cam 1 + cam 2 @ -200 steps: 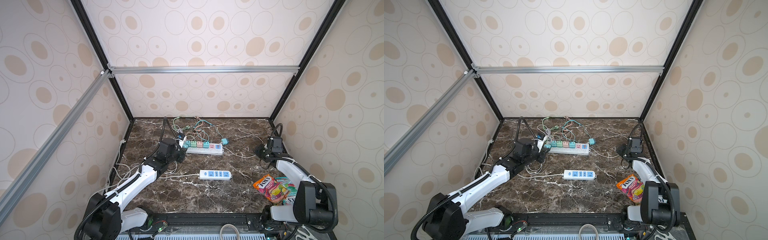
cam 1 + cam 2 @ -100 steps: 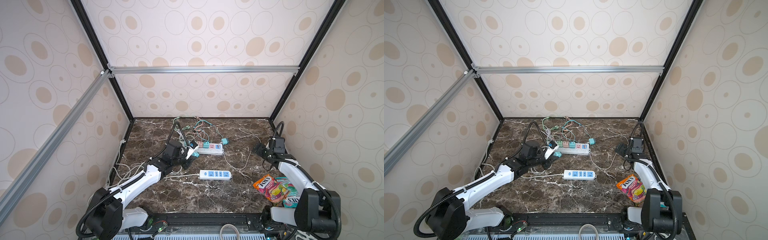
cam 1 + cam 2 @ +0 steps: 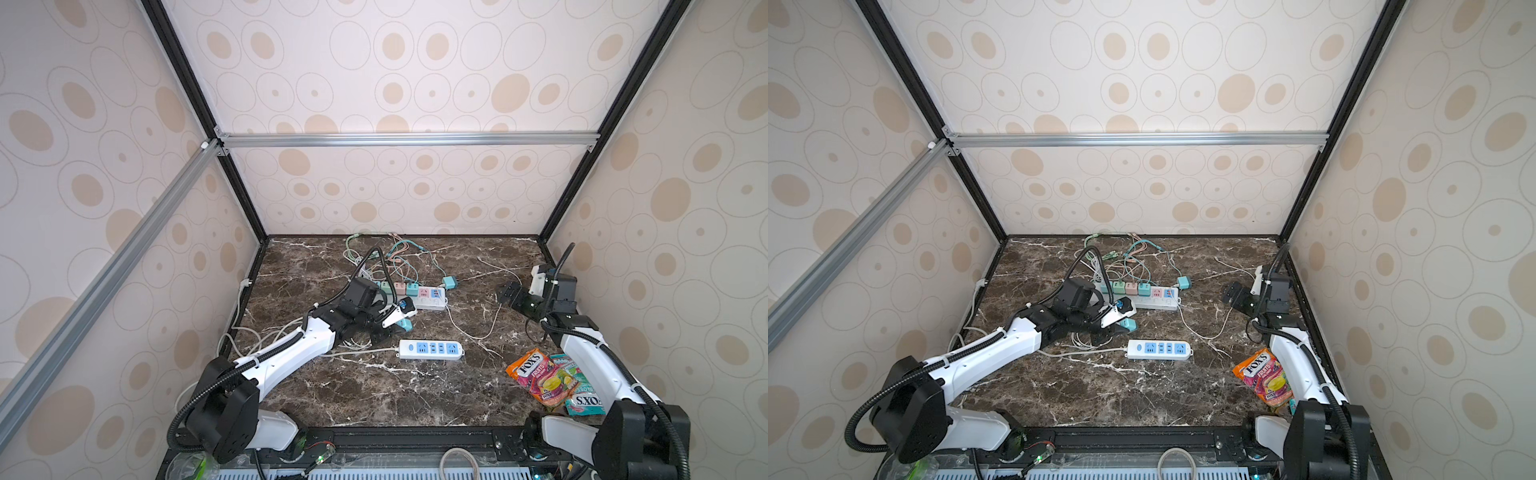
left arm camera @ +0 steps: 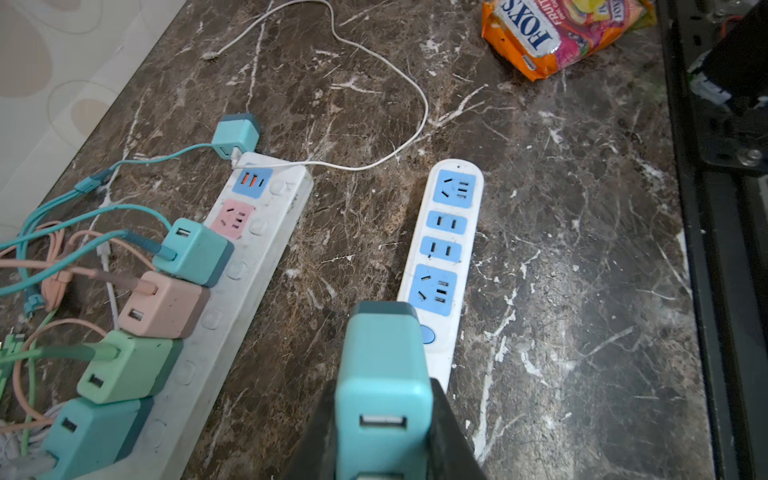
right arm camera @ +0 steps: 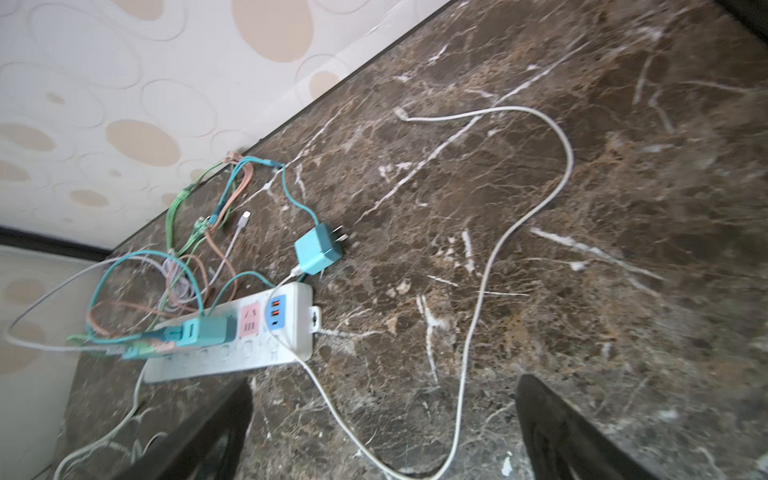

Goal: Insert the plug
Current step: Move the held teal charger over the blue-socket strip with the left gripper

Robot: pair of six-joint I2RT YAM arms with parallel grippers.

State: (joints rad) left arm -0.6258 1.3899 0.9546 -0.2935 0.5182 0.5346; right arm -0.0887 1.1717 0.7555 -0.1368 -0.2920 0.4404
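Left gripper (image 3: 398, 323) was clamped on the teal charger plug (image 4: 382, 374), hovering near the end of the blue-socket power strip (image 4: 446, 249), not plugged in yet. Right gripper (image 5: 386, 424) sat wide open, empty.

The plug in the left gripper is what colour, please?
Teal plug; best in left wrist view.

The teal plug (image 4: 382, 399) runs off the left wrist view's edge, its prongs hidden. In the right wrist view, adapters (image 5: 203, 332) on the long power strip (image 5: 232, 357) blur together, hard to count.
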